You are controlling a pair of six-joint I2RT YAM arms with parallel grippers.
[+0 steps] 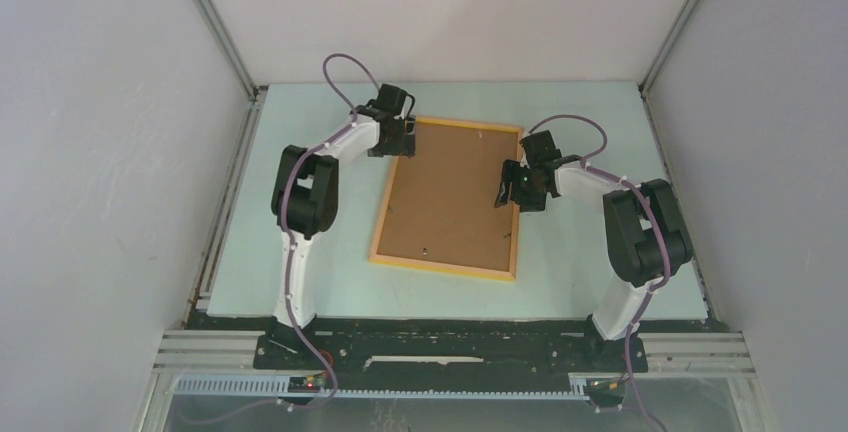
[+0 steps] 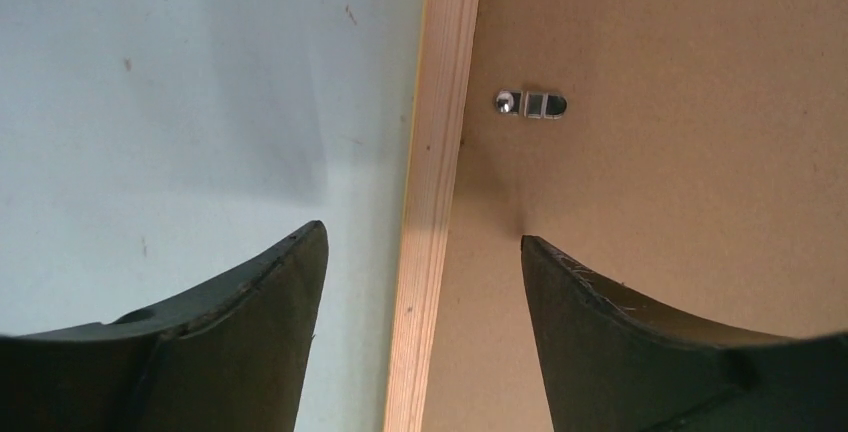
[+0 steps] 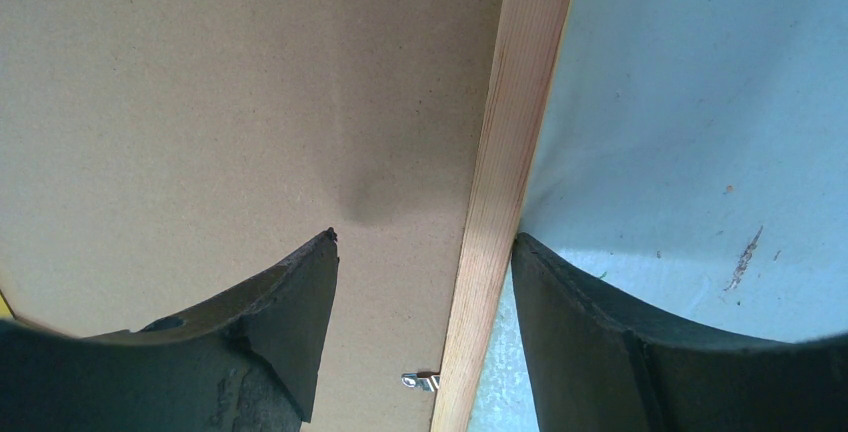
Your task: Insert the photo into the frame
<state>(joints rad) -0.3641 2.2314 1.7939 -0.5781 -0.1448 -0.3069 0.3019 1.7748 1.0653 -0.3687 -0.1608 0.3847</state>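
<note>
The frame (image 1: 440, 268), orange-yellow wood, lies back-up on the pale table with a brown fibreboard backing sheet (image 1: 450, 202) filling it. The photo is hidden. My left gripper (image 1: 400, 142) is open at the far left rail. In the left wrist view its jaws (image 2: 422, 237) straddle the rail (image 2: 440, 102), with the right finger on the backing (image 2: 650, 152). My right gripper (image 1: 505, 192) is open over the right rail. In the right wrist view it (image 3: 423, 235) spans the rail (image 3: 525, 102), the left finger touching the backing (image 2: 200, 102) and the right finger beside the rail's outer edge.
Small metal turn clips (image 2: 530, 104) (image 3: 422, 381) sit on the backing near the rails. The pale green table (image 1: 300, 262) is walled by grey panels on the left, right and back. Both arm bases stand at the near edge.
</note>
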